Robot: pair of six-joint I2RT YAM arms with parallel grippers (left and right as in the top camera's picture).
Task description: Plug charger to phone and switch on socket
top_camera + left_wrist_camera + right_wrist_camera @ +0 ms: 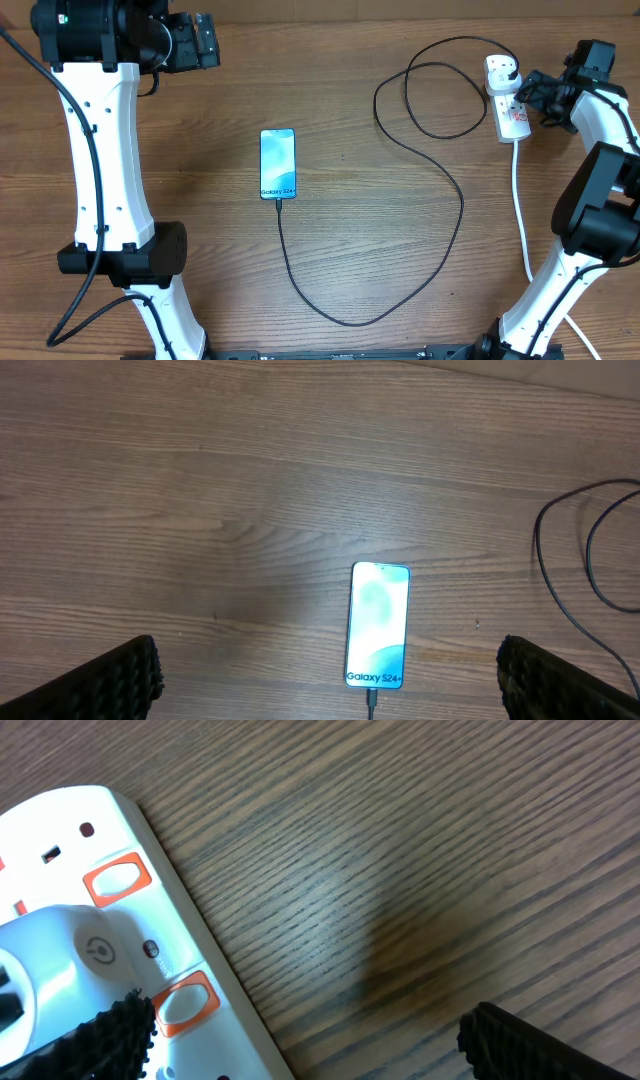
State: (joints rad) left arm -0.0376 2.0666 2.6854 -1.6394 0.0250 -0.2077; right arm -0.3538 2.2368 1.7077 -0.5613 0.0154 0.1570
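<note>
Right wrist: right gripper (pixel 305 1015) jaws wide, holding nothing. One finger (pixel 105 1040) over white socket (pixel 60 850) by orange switch (pixel 185 1002).
Left wrist: left gripper (pixel 328 660) wide, empty, above phone (pixel 378 622), screen says "Galaxy S24+".
Overhead: black charger (pixel 462 205) loops from phone bottom to socket.

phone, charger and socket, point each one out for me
phone (pixel 278 163), overhead view, middle of its blue screen
charger (pixel 279 204), overhead view, connector tip at the phone's lower edge
socket (pixel 510 122), overhead view, lower end of the white strip
</note>
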